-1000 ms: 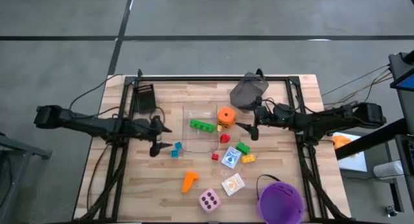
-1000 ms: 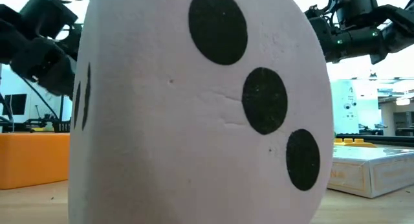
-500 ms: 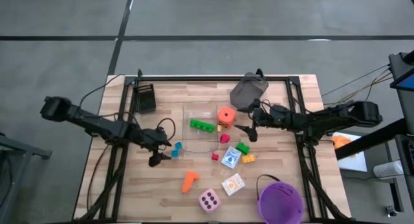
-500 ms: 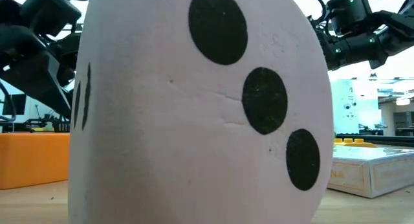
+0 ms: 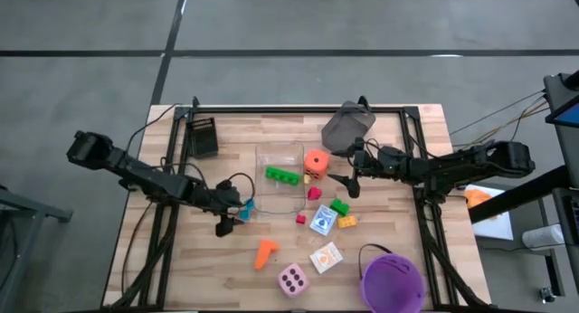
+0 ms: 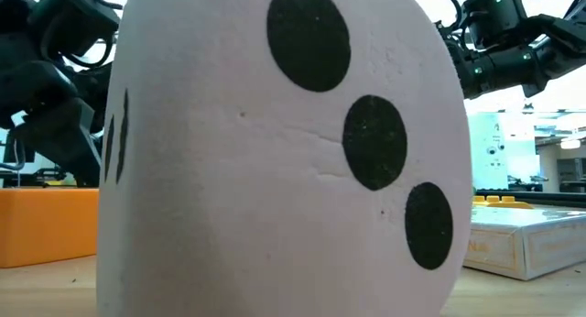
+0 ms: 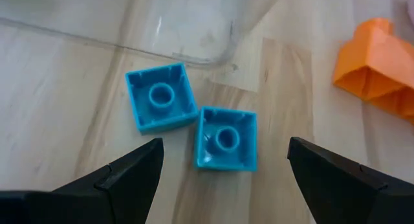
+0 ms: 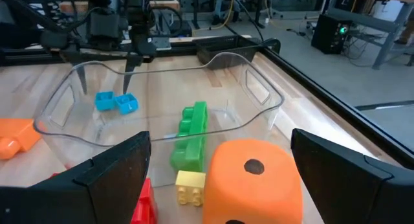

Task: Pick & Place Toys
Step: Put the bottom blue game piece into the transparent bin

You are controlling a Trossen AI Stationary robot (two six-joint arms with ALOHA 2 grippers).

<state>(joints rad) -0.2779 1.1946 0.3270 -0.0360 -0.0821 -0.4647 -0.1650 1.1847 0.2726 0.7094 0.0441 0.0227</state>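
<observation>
Beside the clear tray [image 7: 194, 30], two teal bricks [image 7: 226, 138] touch.

No legible txt, labels or nos. anywhere.

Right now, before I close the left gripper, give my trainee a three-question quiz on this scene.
1. True or false: the green brick lies inside the clear tray.
2. Which toys sit between the open fingers of the left gripper? A) two teal bricks B) the orange peg C) the pink die
3. Fill in: the purple bucket stands near the table's ___ corner, on the right arm's side.

Key: 1 true; 2 A; 3 front.

The right gripper hangs open beside the orange die.
</observation>
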